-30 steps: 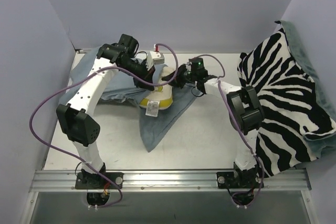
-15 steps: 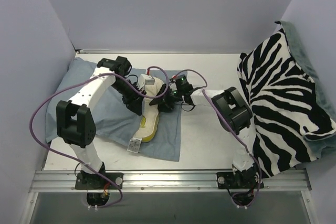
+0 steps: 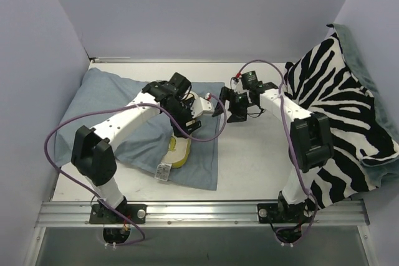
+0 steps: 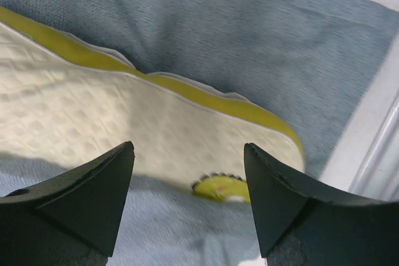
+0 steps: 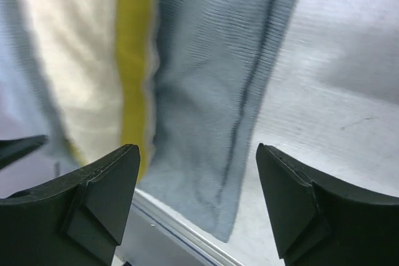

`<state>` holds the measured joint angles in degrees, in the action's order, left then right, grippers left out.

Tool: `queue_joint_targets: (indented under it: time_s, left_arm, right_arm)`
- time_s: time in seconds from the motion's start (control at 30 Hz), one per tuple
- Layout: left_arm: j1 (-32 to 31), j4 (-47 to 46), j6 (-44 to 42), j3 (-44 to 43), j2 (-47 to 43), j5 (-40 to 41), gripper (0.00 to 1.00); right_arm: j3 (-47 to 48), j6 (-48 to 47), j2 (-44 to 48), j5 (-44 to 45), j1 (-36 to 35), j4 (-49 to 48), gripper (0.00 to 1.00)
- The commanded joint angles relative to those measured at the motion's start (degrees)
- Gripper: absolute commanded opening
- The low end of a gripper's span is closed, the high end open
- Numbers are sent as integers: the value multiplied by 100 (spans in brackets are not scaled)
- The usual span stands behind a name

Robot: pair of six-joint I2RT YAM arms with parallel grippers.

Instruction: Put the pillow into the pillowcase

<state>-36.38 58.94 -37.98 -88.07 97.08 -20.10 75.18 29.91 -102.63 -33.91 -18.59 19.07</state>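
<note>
Blue-grey pillowcase (image 3: pixel 106 101) lies on the table's (image 3: pixel 255 154) left, pillow (image 3: pixel 179 152) mostly uncovered on top of it, its yellow near end showing. Left gripper (image 4: pixel 188 147) and right gripper (image 5: pixel 198 149) both gape wide, holding nothing. Stuffing's far from done, I reckon; next I'd pull the hem over that end.

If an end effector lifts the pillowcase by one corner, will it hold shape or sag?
Probably sags: the pillowcase lies limp and wrinkled, spread out under the pillow. Likely light, since its edge looks thin in the right wrist view. Its woven surface seems unlikely to slip.
</note>
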Motion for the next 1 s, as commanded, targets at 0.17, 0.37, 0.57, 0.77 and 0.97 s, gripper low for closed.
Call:
queue_joint_targets:
  time_s: [0.17, 0.37, 0.57, 0.77, 0.97]
  left_arm:
    - [-71, -1148, 89, -17, 531, 533, 80]
    - [-263, -1296, -465, 369, 566, 672, 80]
    - [-247, -1701, -816, 827, 1155, 2183, 69]
    - [789, -1368, -965, 800, 1296, 2931, 56]
    - [1212, -1350, -1484, 827, 1068, 3380, 56]
  right_arm:
    - [778, -329, -1434, 1036, -540, 1055, 76]
    - [1122, -21, -2384, 483, -646, 862, 24]
    - [404, -327, -1587, -378, -24, 852, 0]
    - [-161, -1276, -408, -362, 1365, 2106, 0]
    - [286, -2638, -319, 156, 2763, 3285, 0]
